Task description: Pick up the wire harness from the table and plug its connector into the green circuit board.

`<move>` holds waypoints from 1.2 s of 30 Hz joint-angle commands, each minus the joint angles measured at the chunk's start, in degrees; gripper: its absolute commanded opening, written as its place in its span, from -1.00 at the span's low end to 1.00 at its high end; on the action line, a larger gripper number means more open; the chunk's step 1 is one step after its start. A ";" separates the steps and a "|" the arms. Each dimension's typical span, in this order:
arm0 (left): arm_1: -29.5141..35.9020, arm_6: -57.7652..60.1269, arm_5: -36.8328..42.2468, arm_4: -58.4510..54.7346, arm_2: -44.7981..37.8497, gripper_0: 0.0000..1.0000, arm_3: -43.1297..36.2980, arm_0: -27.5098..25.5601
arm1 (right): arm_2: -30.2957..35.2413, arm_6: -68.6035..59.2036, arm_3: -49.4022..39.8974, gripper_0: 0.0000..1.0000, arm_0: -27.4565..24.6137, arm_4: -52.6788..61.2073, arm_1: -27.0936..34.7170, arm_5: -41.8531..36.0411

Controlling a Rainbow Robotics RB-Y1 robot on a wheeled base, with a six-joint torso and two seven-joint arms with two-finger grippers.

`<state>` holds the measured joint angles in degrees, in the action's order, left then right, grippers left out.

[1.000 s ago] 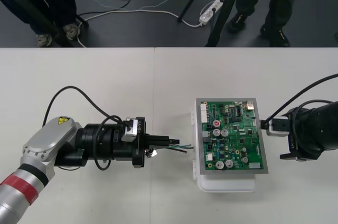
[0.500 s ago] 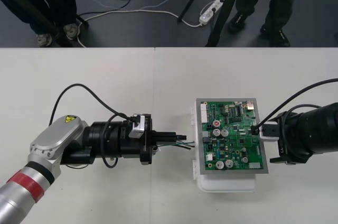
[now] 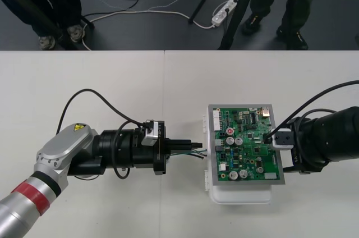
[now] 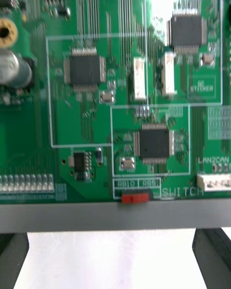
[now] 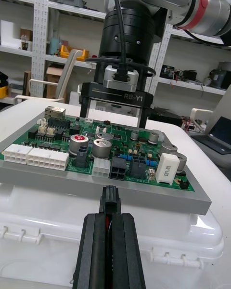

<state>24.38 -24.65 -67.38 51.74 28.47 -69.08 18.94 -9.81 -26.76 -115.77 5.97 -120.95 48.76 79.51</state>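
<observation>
Board (image 3: 245,142): glossy green lacquer, shiny metal cans (image 5: 102,147); base (image 3: 240,196) smooth white plastic, slight sheen; plug (image 5: 110,196) matt black plastic; left gripper (image 5: 111,217) matt black too; left arm (image 3: 61,149) satin silver metal; table (image 3: 112,81) matt, smooth.

The left arm (image 3: 56,162) is stretched level across from the left; the left hand (image 3: 193,147) is set horizontal, fingers (image 5: 94,250) closed together. The right hand (image 5: 114,116) is pointed downward, fingers (image 4: 211,255) spread wide

Circuit board (image 4: 96,139) reads SWITCH, LAN2CAN; right arm's plate (image 5: 117,98) reads RB-Y1.
</observation>
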 commanded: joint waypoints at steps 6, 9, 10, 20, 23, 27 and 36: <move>-1.71 -3.73 3.22 -1.20 2.73 -1.00 -0.44 3.12 | -1.00 1.45 -1.74 1.00 2.38 0.36 -0.59 0.21; -1.88 -3.73 3.75 -1.38 3.08 -0.99 -0.44 3.47 | -2.40 0.66 -1.65 1.00 3.53 -0.25 -0.59 1.17; -1.97 -3.73 3.92 -1.38 3.26 -1.00 -0.44 3.56 | -2.75 -0.48 -1.74 1.00 4.05 -0.60 -0.59 1.70; -2.15 -3.56 5.06 -2.08 4.84 -1.00 -0.44 4.17 | -5.30 -5.58 -1.74 1.00 6.07 -1.75 -0.51 2.84; -2.15 -3.56 5.06 -2.17 5.10 -1.00 -0.44 4.26 | -5.30 -6.20 -1.74 1.00 6.69 -2.01 -0.51 5.30; -2.15 -3.56 5.41 -2.17 5.81 -1.00 -0.44 4.35 | -5.30 -7.08 -1.83 1.00 7.39 -2.45 -0.51 8.29; -2.24 -3.47 6.29 -2.26 6.51 -1.00 -0.44 4.44 | -5.48 -8.22 -2.62 1.00 8.01 -3.15 -0.51 9.96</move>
<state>23.81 -24.65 -63.01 50.33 33.73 -69.04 21.07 -14.55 -33.33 -116.48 11.97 -123.49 48.75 88.92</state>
